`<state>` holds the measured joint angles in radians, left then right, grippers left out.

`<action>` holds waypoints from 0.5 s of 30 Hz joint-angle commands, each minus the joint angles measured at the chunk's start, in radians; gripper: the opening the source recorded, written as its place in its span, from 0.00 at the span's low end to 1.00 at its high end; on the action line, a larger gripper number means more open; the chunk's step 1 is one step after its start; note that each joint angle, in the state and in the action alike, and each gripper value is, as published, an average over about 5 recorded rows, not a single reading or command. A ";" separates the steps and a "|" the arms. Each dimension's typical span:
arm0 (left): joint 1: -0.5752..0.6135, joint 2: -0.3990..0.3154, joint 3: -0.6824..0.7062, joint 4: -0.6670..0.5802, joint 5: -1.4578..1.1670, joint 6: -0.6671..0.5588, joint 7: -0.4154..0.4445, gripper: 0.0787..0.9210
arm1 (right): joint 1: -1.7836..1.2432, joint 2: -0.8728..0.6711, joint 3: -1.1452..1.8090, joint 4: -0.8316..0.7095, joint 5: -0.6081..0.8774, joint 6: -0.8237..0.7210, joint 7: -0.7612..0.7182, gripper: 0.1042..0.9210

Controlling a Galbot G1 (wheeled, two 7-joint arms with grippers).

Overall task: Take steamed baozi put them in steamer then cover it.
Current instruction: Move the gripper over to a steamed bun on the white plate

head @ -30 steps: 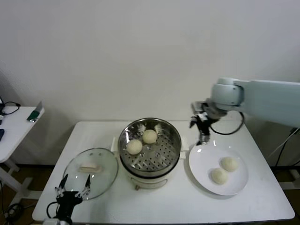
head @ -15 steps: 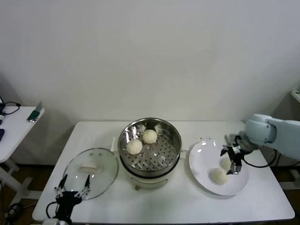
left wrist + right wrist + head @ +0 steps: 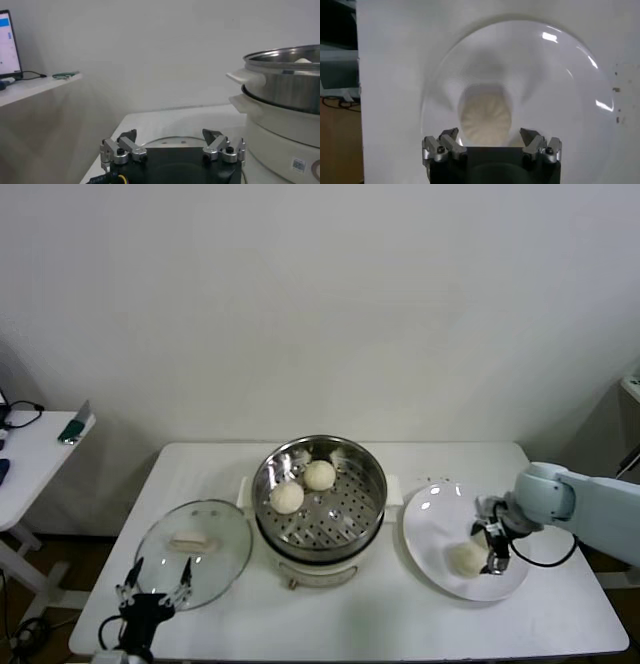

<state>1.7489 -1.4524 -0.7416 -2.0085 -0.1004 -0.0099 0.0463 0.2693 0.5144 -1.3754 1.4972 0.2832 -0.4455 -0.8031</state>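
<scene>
Head view: the right gripper (image 3: 491, 549) has dropped from above the plate's far rim onto the white plate (image 3: 430, 529), so bun three gets grabbed next; two baozi (image 3: 303, 486) already sit inside. Right wrist view: fingers (image 3: 445, 145) apart, straddling a plate baozi (image 3: 485, 119). Left wrist view: left gripper (image 3: 172, 148) idle beside the steamer, fingers apart.

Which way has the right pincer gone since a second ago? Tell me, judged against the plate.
Yes. The right pincer has moved from above the plate's far rim, near the steamer, down and toward the robot, over the plate's right side beside a baozi.
</scene>
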 commanded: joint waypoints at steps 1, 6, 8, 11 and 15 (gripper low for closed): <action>-0.001 0.001 -0.001 0.002 0.000 0.001 0.000 0.88 | -0.144 0.032 0.117 -0.038 -0.024 -0.019 0.027 0.88; -0.002 0.000 0.001 0.002 0.000 0.001 0.000 0.88 | -0.135 0.028 0.114 -0.021 -0.023 -0.022 0.016 0.80; -0.003 -0.001 0.001 0.002 0.001 0.002 0.000 0.88 | -0.123 0.026 0.107 -0.015 -0.026 -0.019 0.012 0.76; -0.003 -0.002 0.002 0.001 0.000 0.003 0.000 0.88 | -0.076 0.028 0.084 -0.009 -0.043 -0.002 0.000 0.72; -0.004 -0.003 0.002 -0.002 0.000 0.005 0.000 0.88 | 0.066 0.040 -0.002 0.010 -0.058 0.045 -0.036 0.68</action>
<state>1.7456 -1.4548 -0.7396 -2.0087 -0.1004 -0.0056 0.0458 0.2174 0.5413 -1.3209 1.4979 0.2487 -0.4409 -0.8091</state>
